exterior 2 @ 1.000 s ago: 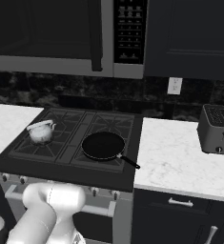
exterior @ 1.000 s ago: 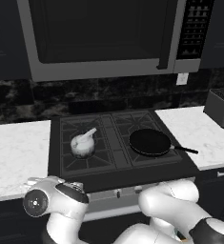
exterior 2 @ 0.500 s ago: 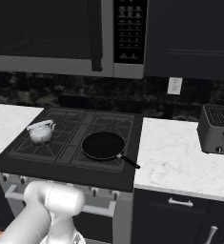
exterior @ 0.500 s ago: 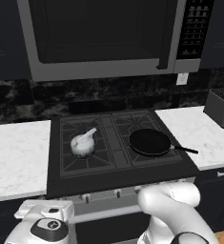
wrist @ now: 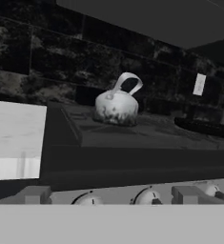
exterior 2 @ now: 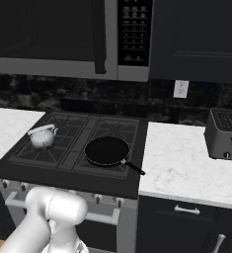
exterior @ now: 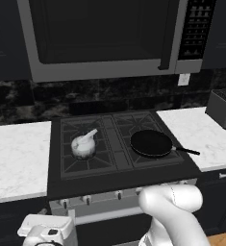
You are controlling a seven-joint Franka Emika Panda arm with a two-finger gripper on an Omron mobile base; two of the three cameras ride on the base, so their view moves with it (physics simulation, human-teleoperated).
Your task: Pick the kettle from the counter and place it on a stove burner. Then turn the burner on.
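Observation:
The silvery kettle [exterior: 83,145] [exterior 2: 42,137] stands upright on the front-left stove burner [exterior: 93,164] [exterior 2: 34,153], its pale handle arched above it. In the hand view the kettle [wrist: 116,106] sits a little higher than the camera, beyond the stove's front edge. My gripper [exterior: 45,228] hangs low in front of the stove, below the row of knobs [wrist: 149,197], well apart from the kettle. Its fingers are wide apart, so it is open. The white marble counter [exterior: 16,158] [wrist: 14,138] lies left of the cooktop.
A black frying pan [exterior: 151,142] [exterior 2: 106,150] rests on the front-right grate, handle pointing right. A toaster [exterior 2: 226,133] stands on the right counter. A microwave [exterior: 100,38] hangs above the stove. Dark cabinet fronts [exterior 2: 186,222] sit below.
The hand has sunk lower in front of the stove, down toward the bottom left of the left base view. Kettle and pan have not moved.

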